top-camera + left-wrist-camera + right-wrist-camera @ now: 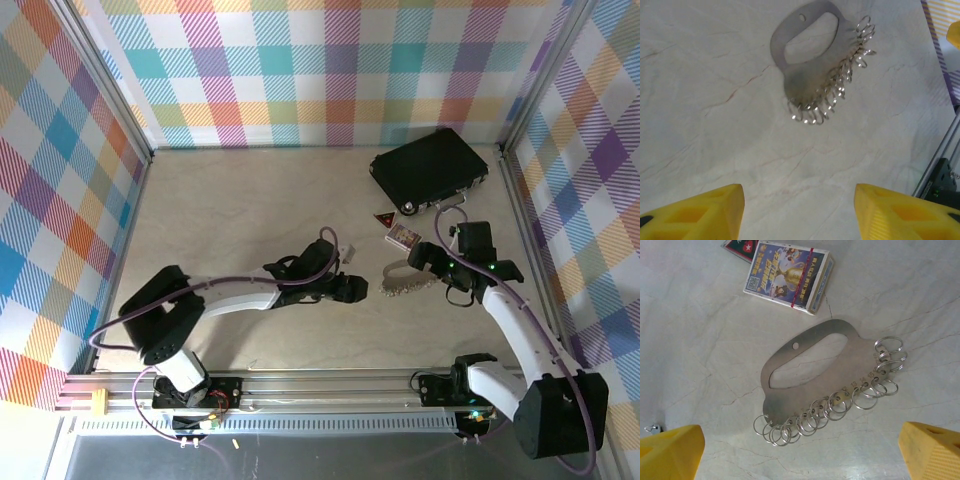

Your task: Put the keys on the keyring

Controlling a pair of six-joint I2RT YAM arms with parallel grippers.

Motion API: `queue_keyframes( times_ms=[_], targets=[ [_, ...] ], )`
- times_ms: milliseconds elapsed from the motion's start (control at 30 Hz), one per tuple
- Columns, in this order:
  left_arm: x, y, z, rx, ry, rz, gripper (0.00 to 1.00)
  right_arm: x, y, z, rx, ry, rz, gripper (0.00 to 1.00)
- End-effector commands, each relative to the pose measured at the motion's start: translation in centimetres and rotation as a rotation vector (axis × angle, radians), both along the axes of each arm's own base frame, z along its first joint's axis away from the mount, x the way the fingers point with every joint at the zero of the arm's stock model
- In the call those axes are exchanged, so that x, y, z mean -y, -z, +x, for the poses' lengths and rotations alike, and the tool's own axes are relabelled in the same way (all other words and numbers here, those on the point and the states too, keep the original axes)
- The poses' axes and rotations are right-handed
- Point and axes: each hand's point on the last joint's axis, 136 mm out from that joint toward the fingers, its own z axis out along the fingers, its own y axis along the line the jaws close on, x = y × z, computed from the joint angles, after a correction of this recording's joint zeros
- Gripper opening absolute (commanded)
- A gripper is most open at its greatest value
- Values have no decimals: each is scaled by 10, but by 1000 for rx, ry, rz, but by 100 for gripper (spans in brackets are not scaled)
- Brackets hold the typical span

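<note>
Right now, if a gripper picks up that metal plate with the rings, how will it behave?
The plate looks like thin sheet metal, so probably stiff and light. Lying flat on the smooth table, it may slide when pushed. The rings sit loose in their holes and will likely swing.
</note>
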Motion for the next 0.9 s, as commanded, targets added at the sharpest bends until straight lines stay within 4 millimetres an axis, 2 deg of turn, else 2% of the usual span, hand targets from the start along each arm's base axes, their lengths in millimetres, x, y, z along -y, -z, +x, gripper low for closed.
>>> queue_keyframes(
  times_ms=[0,367,867],
  targets=[
    [26,-11,5,-11,18,-91,57,-7,-9,2,49,-55,31,99],
    [58,27,16,-102,-14,-111,44,-3,-14,-7,82,-57,55,99],
    [68,49,30,-105,-67,-69,34,-5,-17,-12,100,-70,72,99]
  ],
)
